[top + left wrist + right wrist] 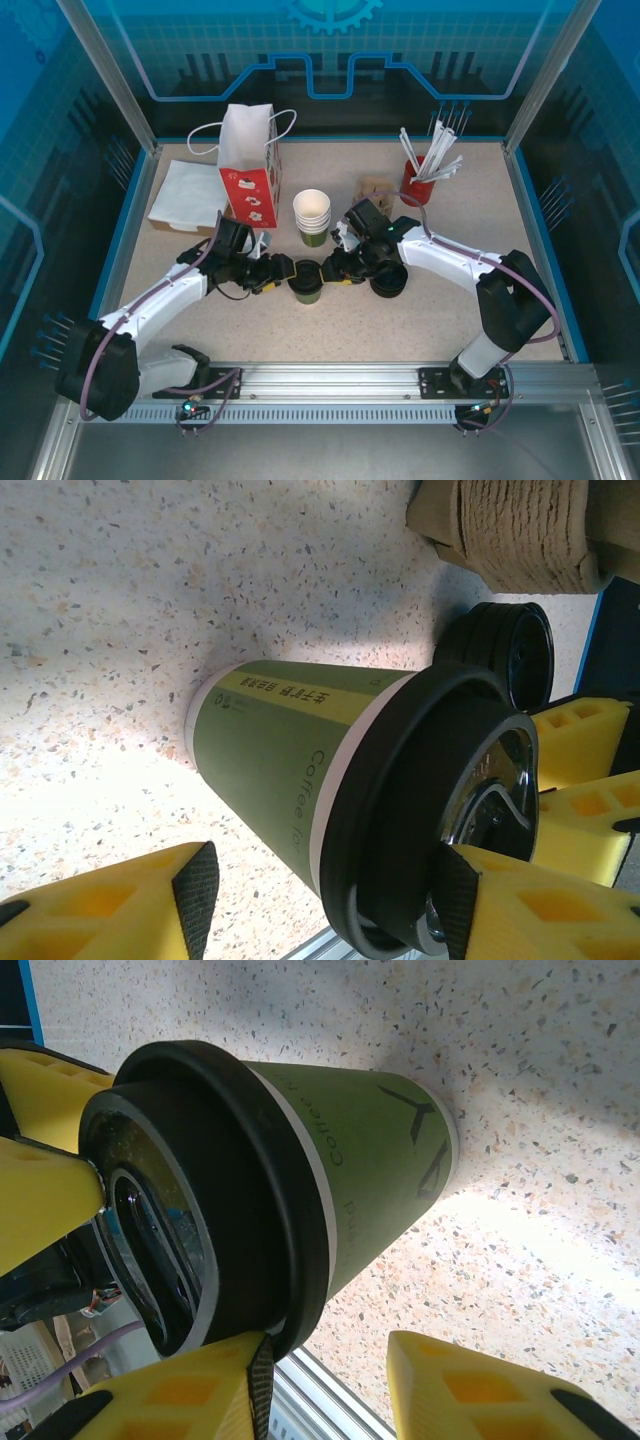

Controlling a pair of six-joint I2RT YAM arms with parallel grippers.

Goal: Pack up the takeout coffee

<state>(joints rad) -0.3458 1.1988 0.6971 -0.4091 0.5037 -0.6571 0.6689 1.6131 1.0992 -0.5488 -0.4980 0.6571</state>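
The takeout coffee (305,287) stands upright near the middle of the table (430,330), with its black lid (390,780) in place. The left gripper (283,272) is just beside it on the left, and the right gripper (333,270) just beside it on the right. The left claw is released: one pad (455,895) touches the lid, while the other finger stays apart from the green wall. The right claw is released too, one finger (200,1390) against the lid rim and the other clear of the cup. A stack of white cups (312,212) stands just behind the coffee, a stack of black lids (388,282) is near on its right, and a paper bag (248,170) stands farther back on the left.
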